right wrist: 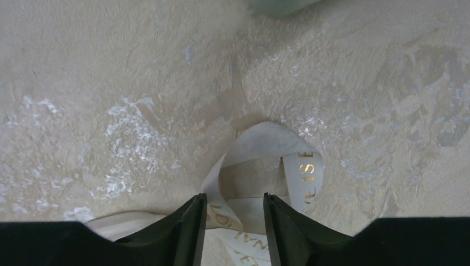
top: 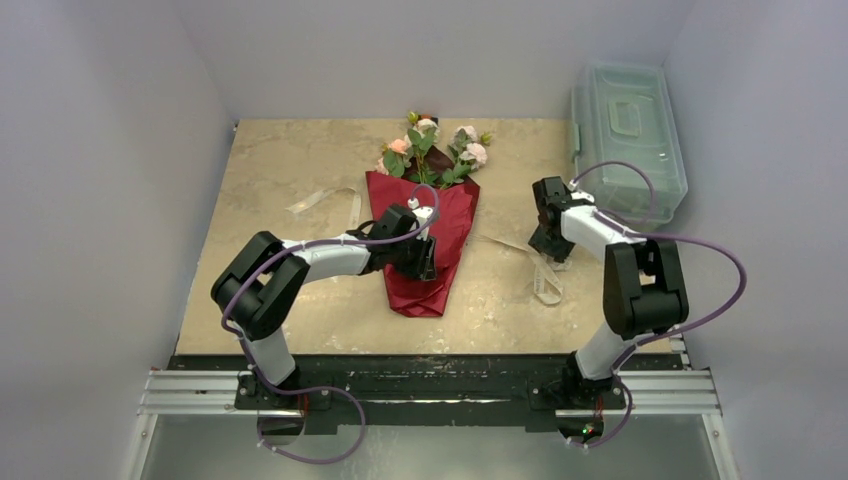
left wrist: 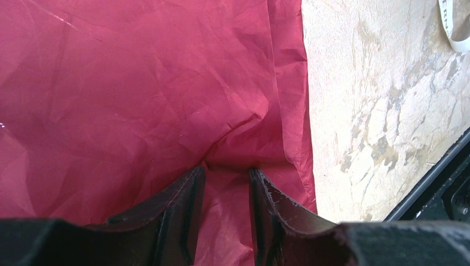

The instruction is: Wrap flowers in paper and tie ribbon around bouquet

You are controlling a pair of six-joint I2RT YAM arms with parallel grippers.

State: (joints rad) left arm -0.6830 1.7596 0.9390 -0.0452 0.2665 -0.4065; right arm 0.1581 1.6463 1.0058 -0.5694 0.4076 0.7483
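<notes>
The flowers (top: 435, 150), pink and white blooms with green leaves, stick out of the top of a red paper (top: 445, 215) cone lying mid-table. My left gripper (top: 428, 262) sits on the cone's lower half. In the left wrist view its jaws (left wrist: 227, 169) squeeze a raised fold of the crinkled red paper (left wrist: 138, 94) between them. The cream ribbon (top: 547, 285) lies loose on the table right of the cone. My right gripper (top: 548, 252) hovers over it, and in the right wrist view it (right wrist: 234, 195) stands open astride a curled loop of gold-lettered ribbon (right wrist: 260, 136) without pinching it.
A clear plastic lidded box (top: 628, 130) stands at the back right. Another stretch of ribbon (top: 322, 200) lies left of the cone. The table's black front rail (left wrist: 443, 183) runs close to the cone's tip.
</notes>
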